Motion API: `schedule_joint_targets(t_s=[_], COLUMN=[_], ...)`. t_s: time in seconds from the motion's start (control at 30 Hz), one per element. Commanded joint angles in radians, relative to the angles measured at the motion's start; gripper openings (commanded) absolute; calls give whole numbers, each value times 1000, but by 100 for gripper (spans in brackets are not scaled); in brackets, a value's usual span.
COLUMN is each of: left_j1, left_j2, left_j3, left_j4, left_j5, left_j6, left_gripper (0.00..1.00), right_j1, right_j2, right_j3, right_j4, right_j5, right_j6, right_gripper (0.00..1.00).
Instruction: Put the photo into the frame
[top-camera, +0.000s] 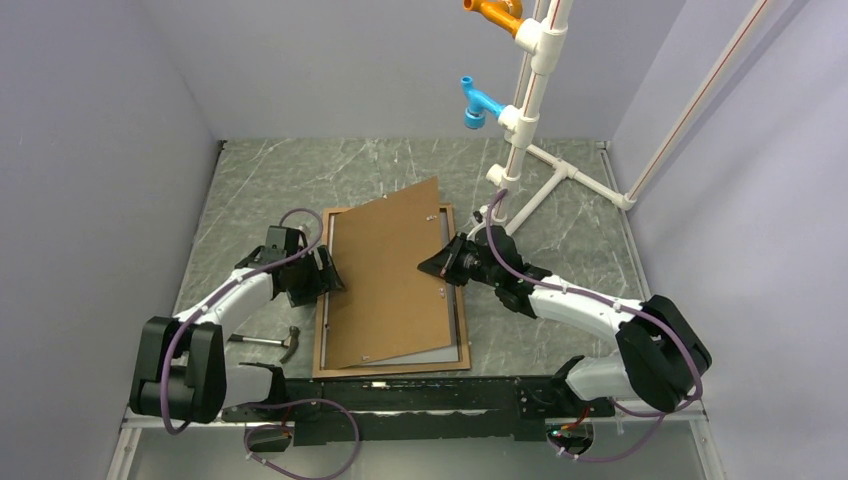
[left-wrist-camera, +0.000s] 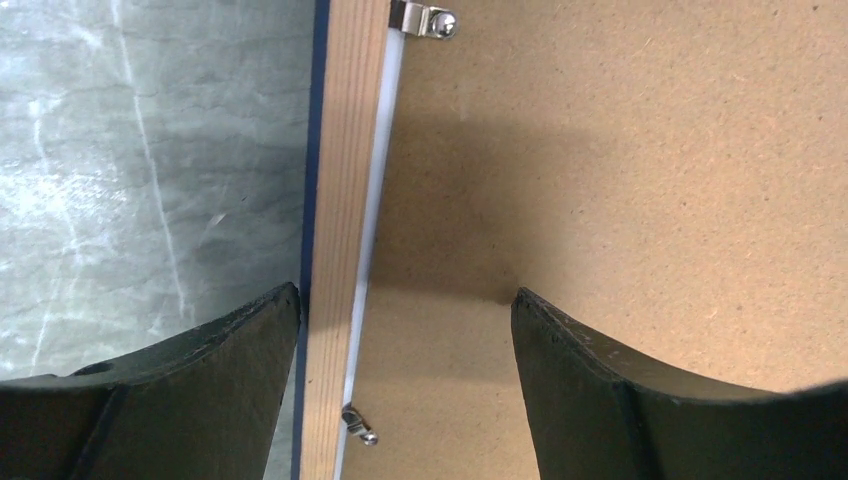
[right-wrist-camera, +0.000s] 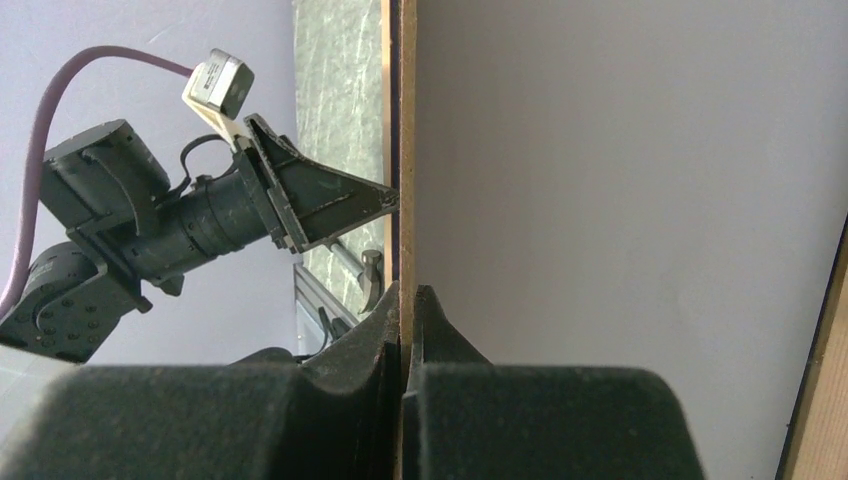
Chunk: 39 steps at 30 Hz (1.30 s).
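The frame (top-camera: 391, 367) lies flat on the table with its brown wood face up. Inside it a pale plain sheet, the photo (top-camera: 440, 348), shows at the lower right and fills the right of the right wrist view (right-wrist-camera: 620, 180). A brown backing board (top-camera: 385, 275) lies askew over both, its right edge raised. My right gripper (top-camera: 442, 264) is shut on that raised edge (right-wrist-camera: 407, 295). My left gripper (top-camera: 328, 272) stands open over the frame's left rail (left-wrist-camera: 340, 200): one finger is outside the rail, the other over the board (left-wrist-camera: 600, 200). A white strip (left-wrist-camera: 385, 150) of the photo shows between rail and board.
Small metal clips (left-wrist-camera: 430, 20) sit along the backing board's edges. A hammer (top-camera: 270, 342) lies left of the frame near my left arm. A white pipe stand (top-camera: 520, 120) with blue and orange fittings rises at the back right. A black rail (top-camera: 420, 395) runs along the near edge.
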Motion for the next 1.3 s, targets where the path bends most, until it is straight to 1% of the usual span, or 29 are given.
schedule_joint_targets(t_s=[0.0,0.07,0.27,0.37,0.47,0.57,0.73,0.93,1.07,1.27], left_j1=[5,5,5,5,5,5,5,5,6,14], left_j2=[27,34,39,39,45,48,60,87,90,102], left_j3=[-7,-11,-24,-25,-23,-22,-10,21,47,76], left_j4=[72,88,92,87,85,83,74,59,44,46], left_j5=[58,66,60,59,60,57,45,28,7,-11], left_j6=[-20,-24,-29,-24,-19,-15,-5,9,10,-5], left_gripper=[80,80,80,80,79,79,79,79,80,80], right_j1=[10,10,12,12,11,10,11,11,11,11], right_j2=[27,44,106,111,98,84,99,158,189,215], right_j3=[-45,-58,-108,-135,-164,-165,-127,-68,-46,-54], right_j4=[-9,26,210,223,193,130,28,-37,-78,-95], right_j5=[-45,-60,-150,-156,-131,-90,-28,-18,3,7], right_j6=[-62,-51,-5,-11,-40,-114,-232,-339,-375,-376], right_gripper=[0,0,0,0,0,0,0,0,0,0])
